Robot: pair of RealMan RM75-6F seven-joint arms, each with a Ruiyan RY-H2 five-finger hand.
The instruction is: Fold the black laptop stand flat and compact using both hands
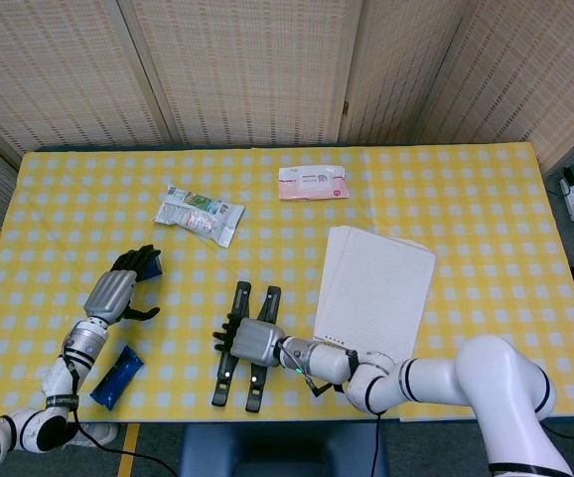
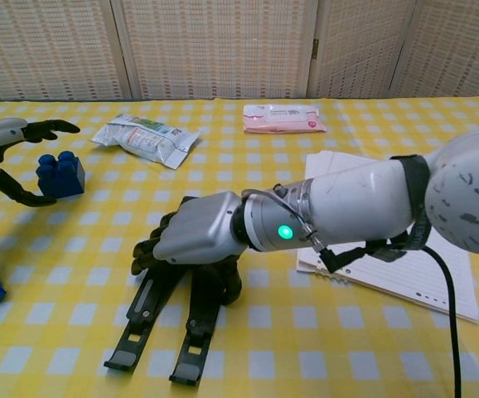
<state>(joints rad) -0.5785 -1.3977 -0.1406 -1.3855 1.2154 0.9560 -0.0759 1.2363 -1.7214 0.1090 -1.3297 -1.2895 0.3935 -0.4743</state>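
One stand [image 1: 243,343] (two bars [image 1: 199,215])

Right hand [image 2: 194,239] rests on laptop stand [image 2: 152,332]; left hand [image 2: 7,153] around blue block [image 2: 60,176].

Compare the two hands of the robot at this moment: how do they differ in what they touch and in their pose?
The right hand lies palm down on the black laptop stand, fingers draped over its bars. The left hand is raised beside the blue block, fingers curved around it; whether it touches it is unclear. Both have silver backs and black fingers.
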